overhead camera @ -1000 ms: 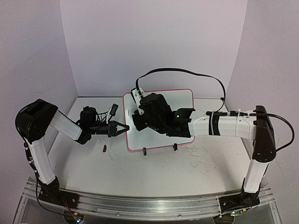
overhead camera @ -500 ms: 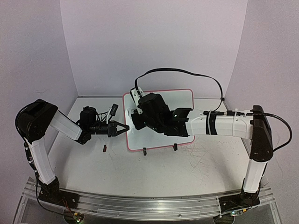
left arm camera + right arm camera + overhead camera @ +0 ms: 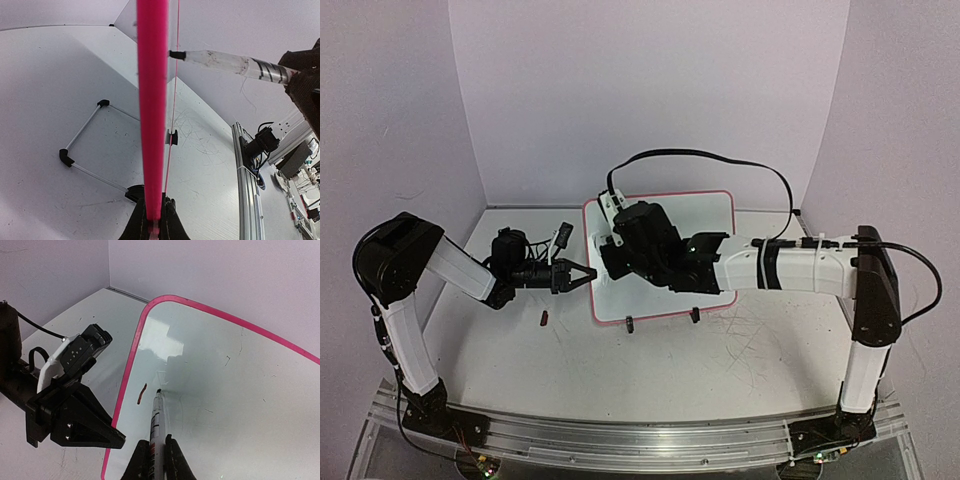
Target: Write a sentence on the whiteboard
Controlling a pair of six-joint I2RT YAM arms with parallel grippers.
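The whiteboard (image 3: 705,215) stands tilted at the table's middle, with a pink rim and two black clip feet (image 3: 630,324). My left gripper (image 3: 588,274) is shut on its left rim; the pink edge (image 3: 152,100) runs up from the jaws (image 3: 152,217). My right gripper (image 3: 612,248) is shut on a white marker (image 3: 156,420), its black tip touching the board's upper left face (image 3: 158,390). The marker also shows in the left wrist view (image 3: 225,63). No sentence shows on the board (image 3: 235,390), only a short reddish streak (image 3: 142,393) and tiny specks.
A small dark red piece (image 3: 544,319) lies on the scuffed tabletop left of the board's foot. A wire stand (image 3: 82,132) props the board from behind. A black cable (image 3: 720,155) arcs over the board. An aluminium rail (image 3: 620,435) runs along the near edge.
The right arm has shifted slightly to the left with the marker against the board. The left arm and the board have not moved.
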